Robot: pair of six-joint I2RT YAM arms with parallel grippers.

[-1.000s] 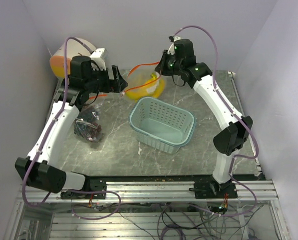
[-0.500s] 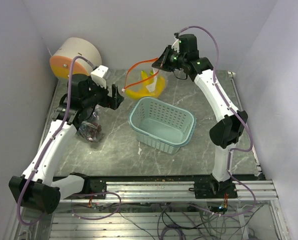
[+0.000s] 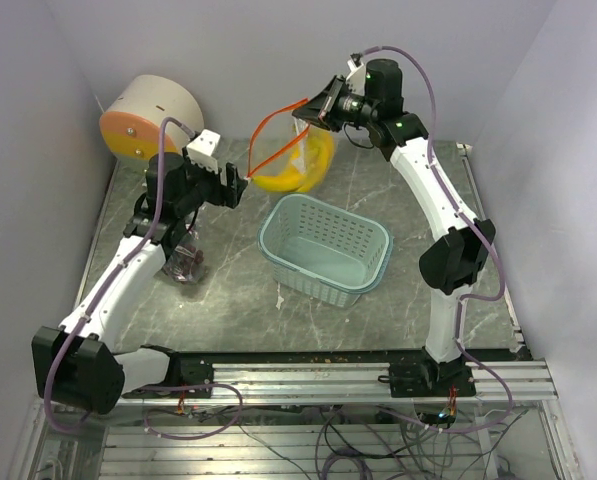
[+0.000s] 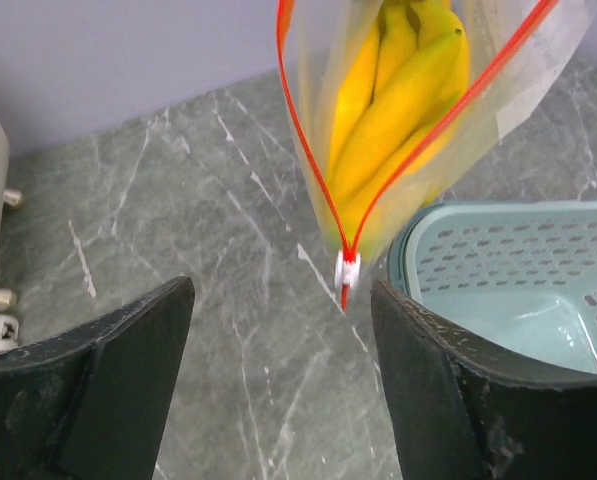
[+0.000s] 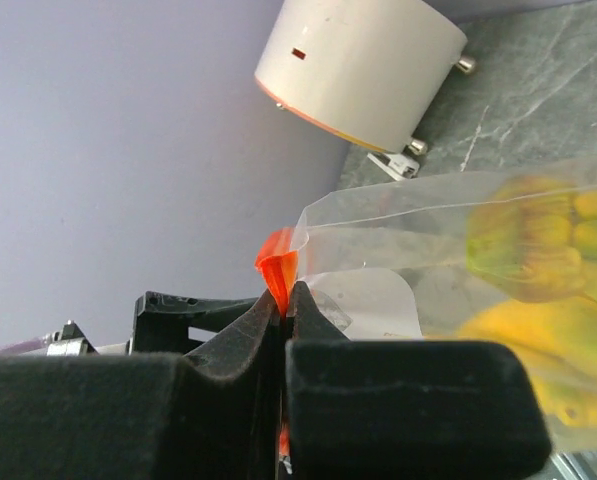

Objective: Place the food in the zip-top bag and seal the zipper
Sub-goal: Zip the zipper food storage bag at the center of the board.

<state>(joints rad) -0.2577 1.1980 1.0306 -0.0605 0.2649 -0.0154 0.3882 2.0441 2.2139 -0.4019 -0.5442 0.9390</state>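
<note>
**A:** Right gripper, state?
**B:** Jaws pressed fully together, with no gap in its wrist view. They pinch one end of the orange zipper of the clear bag. The bag hangs from that pinch at the back of the table, beyond the basket.

**A:** Left gripper?
**B:** Spread wide, holding nothing. The white slider sits at the low end of the zipper. It hangs just past the fingertips, close to the right-hand finger in the wrist view but touching neither finger.

**A:** Zipper condition?
**B:** Unsealed. From the slider the two orange strips part and run upward, so the mouth gapes. From above, the strip loops from the right gripper across to the left one.

**A:** Food location?
**B:** The bananas are inside the bag, yellow through the plastic, stems uppermost. The grapes are outside it. They show as a dark cluster on the table's left side, well apart from the bag and partly covered by the left arm. I cannot tell their colours apart from this height.

**A:** Bag against the table?
**B:** Cannot tell whether its lower edge touches. It hangs just beside the basket's far rim, not inside it.

**A:** Anything else?
**B:** A round white drum with an orange face stands at the back left corner.
</note>
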